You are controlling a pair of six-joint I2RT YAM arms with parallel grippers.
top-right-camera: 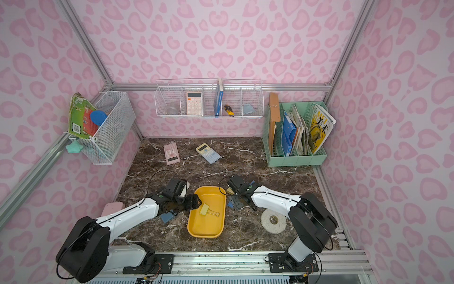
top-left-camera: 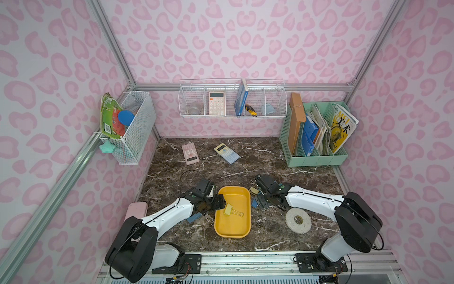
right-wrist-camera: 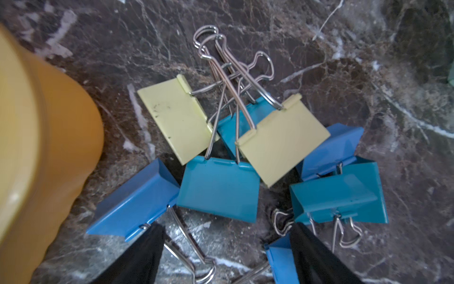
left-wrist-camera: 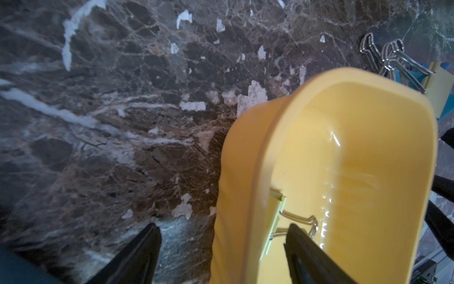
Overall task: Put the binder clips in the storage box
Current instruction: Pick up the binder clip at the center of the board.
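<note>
- Here, the dark marbled bench (top-left-camera: 245, 167) carries everything.
- The storage box (top-left-camera: 233, 228), a shallow yellow tray, lies between the left gripper (top-left-camera: 220, 202) and the right gripper (right-wrist-camera: 224, 242).
- The left gripper is released, with its jaws spread wide. One finger is outside the box's long wall and the other is inside the box.
- The right gripper is released too and grips nothing. Its jaws are apart just above a heap of clips.
- The binder clips (right-wrist-camera: 218, 189), in blue, teal and pale yellow, lie tangled on the bench below and ahead of the right gripper, just beside the box's outer wall.
- One pale yellow clip (top-left-camera: 229, 209) lies inside the box by the left gripper's inner finger. I cannot tell whether they touch.
</note>
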